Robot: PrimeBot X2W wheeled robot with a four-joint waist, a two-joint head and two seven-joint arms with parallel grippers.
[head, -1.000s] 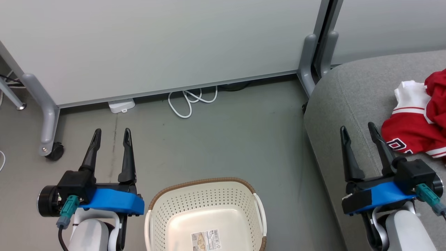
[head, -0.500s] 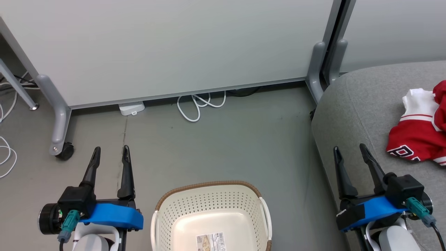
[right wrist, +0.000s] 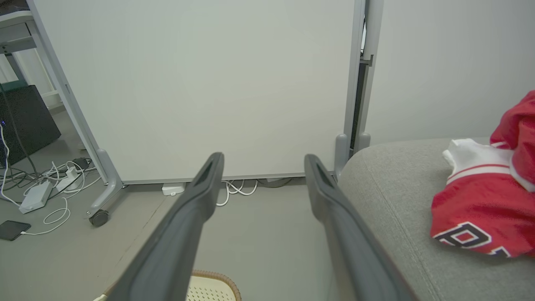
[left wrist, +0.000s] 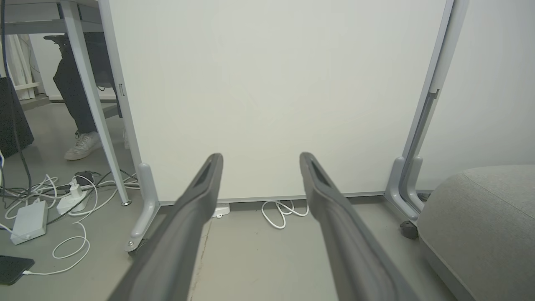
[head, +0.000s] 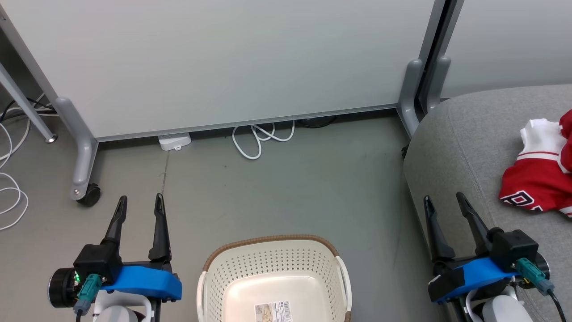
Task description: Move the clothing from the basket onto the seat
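Grey floor (head: 290,188) has the cream basket (head: 268,261) sitting on it, right at the bottom of the head view. Further back there's a looped white cable (head: 260,134) and a small white box (head: 174,142) lying beside the partition's wheeled foot (head: 85,179), with more white cord (head: 11,210) far left. On the right, the grey seat (head: 456,147) carries the red clothing (head: 534,183), all bunched up.
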